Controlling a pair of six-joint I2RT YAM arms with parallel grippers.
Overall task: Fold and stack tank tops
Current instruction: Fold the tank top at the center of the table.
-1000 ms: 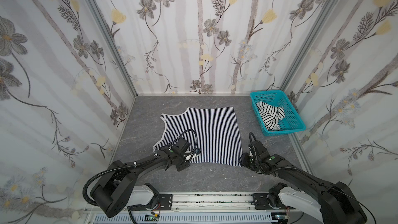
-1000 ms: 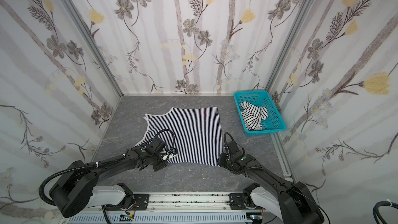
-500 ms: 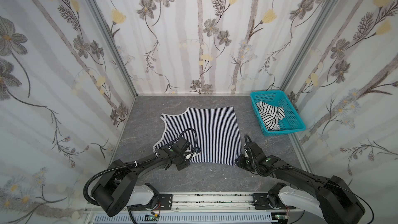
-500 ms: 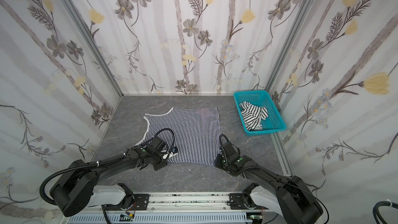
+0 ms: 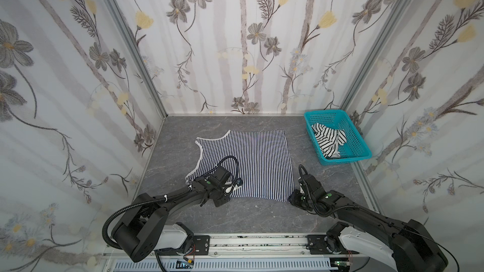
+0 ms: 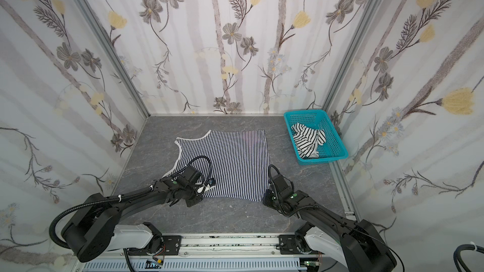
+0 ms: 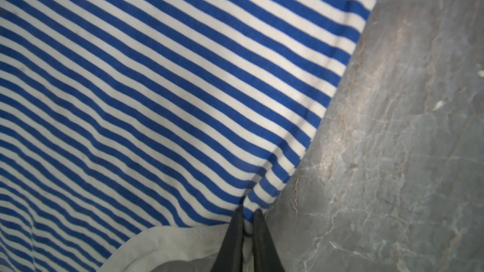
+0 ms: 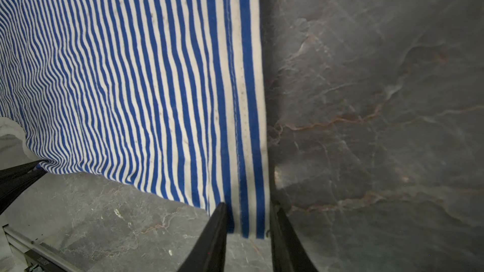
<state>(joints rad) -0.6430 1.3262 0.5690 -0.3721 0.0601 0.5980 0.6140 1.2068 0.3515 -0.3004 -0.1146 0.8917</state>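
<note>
Pinching the near shoulder-side corner of the navy-striped tank top (image 5: 251, 163) by its white trim, the left gripper (image 7: 246, 213) is clamped on cloth; the right gripper (image 8: 247, 205) has narrow jaws straddling the near hem corner, with the cloth flat between them and not visibly squeezed. Risk: right catches only the last hem stripes, so the corner slips on lift and the fold skews. Top lies flat mid-table (image 5: 262, 218), shoulders to robot's left, hem toward the basket (image 5: 345, 159) holding the wide-striped tank top (image 5: 328, 139); long axis left-right.

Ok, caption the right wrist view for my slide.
Right gripper straddling the hem corner of the blue-and-white striped tank top on the grey marbled table, jaws apart.
</note>
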